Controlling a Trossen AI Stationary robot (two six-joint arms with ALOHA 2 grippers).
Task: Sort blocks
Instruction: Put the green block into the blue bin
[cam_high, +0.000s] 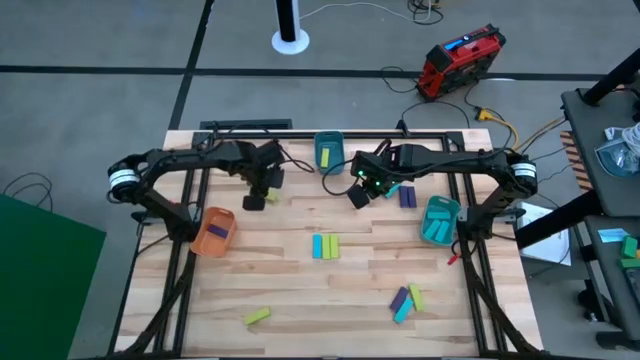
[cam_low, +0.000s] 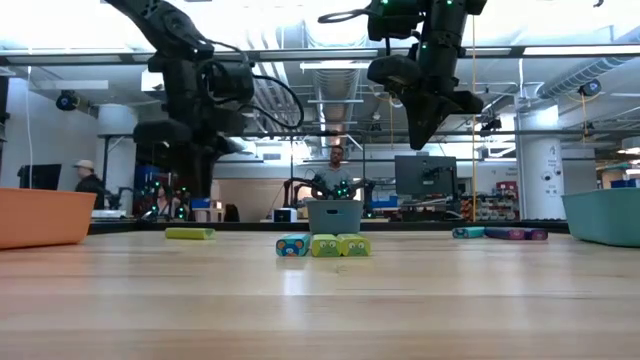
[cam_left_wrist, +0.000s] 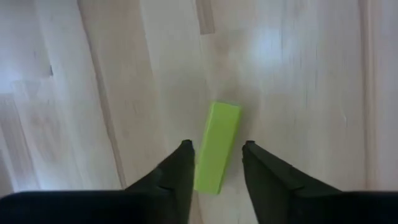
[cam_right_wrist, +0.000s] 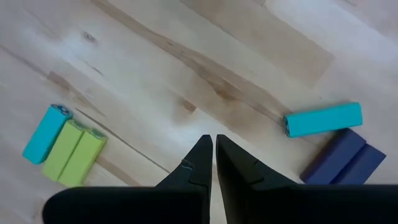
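While its two dark fingers (cam_left_wrist: 180, 171) stand parted, the left gripper (cam_left_wrist: 216, 163) has a yellow-green block (cam_left_wrist: 217, 147) below them, lying on the wooden table (cam_high: 300, 280). From overhead this gripper (cam_high: 256, 200) sits over the far left part of the table, beside an orange bin (cam_high: 212, 232). Over the far middle, the right gripper (cam_high: 358, 196) hangs in the air with its fingers closed together on nothing. Below and to one side of it lie a cyan block (cam_right_wrist: 323, 119) and two purple blocks (cam_right_wrist: 348, 158) side by side; to the other side lies a row of one cyan and two yellow-green blocks (cam_right_wrist: 64, 149). Near the right edge stands a teal bin (cam_high: 438, 220), and another teal bin (cam_high: 328, 150) stands at the far edge.
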